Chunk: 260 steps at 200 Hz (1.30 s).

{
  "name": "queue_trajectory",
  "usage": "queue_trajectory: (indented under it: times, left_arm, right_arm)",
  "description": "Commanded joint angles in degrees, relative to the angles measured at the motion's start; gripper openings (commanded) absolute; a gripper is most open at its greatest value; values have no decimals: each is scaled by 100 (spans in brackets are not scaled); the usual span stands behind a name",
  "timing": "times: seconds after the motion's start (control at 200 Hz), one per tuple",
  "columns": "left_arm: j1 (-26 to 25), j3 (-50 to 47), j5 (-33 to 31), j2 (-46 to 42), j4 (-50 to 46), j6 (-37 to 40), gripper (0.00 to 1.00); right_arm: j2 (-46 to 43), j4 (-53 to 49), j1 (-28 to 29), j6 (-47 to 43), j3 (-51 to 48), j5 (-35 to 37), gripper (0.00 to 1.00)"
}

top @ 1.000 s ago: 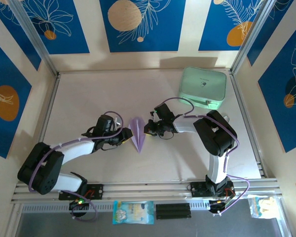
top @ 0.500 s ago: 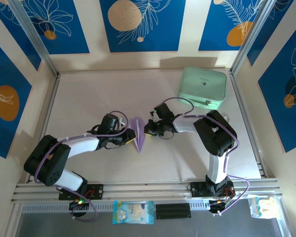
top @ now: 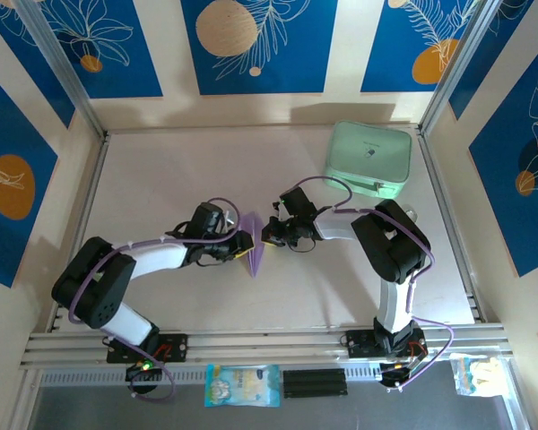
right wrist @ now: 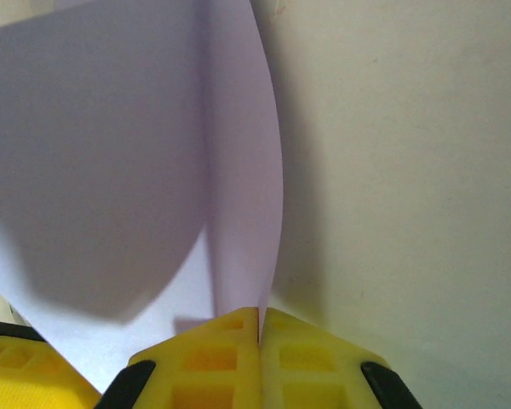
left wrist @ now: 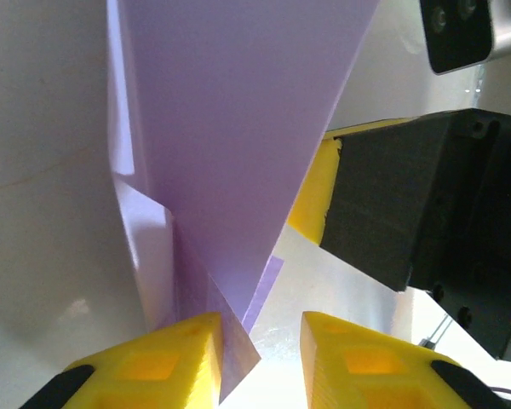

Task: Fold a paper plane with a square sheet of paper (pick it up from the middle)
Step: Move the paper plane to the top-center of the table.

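Observation:
The lilac sheet of paper (top: 254, 246) is creased into a narrow pointed shape in the middle of the table, point toward the arms. My right gripper (top: 267, 235) holds its right edge; in the right wrist view the fingertips (right wrist: 260, 319) are shut with the paper (right wrist: 238, 170) pinched between them. My left gripper (top: 242, 245) is at the paper's left side. In the left wrist view its jaws (left wrist: 262, 341) stand apart, and a corner of the folded paper (left wrist: 238, 128) lies against the left finger (left wrist: 183, 358). The right gripper's black and yellow body (left wrist: 392, 204) shows just beyond.
A mint-green rounded case (top: 369, 159) lies at the back right of the table. Metal rails (top: 251, 340) run along the near edge by the arm bases. Blue patterned wall panels (top: 260, 45) surround the table.
My left gripper has slid right, up to the paper's left side, and the paper now looks narrower from above. The right gripper has stayed put, shut on the paper.

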Motion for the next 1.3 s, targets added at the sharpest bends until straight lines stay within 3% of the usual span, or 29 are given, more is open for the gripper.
queue_trajectory:
  times: [0.0, 0.675, 1.296]
  left_arm:
    - [-154, 300, -277, 153, -468, 115, 32]
    - [-499, 688, -653, 485, -1032, 900, 45]
    - [-592, 996, -1093, 585, -1664, 1005, 39]
  right_arm:
    - [76, -110, 16, -33, 147, -127, 0]
    - [-205, -250, 36, 19, 244, -371, 1]
    - [-215, -465, 80, 36, 437, -408, 2]
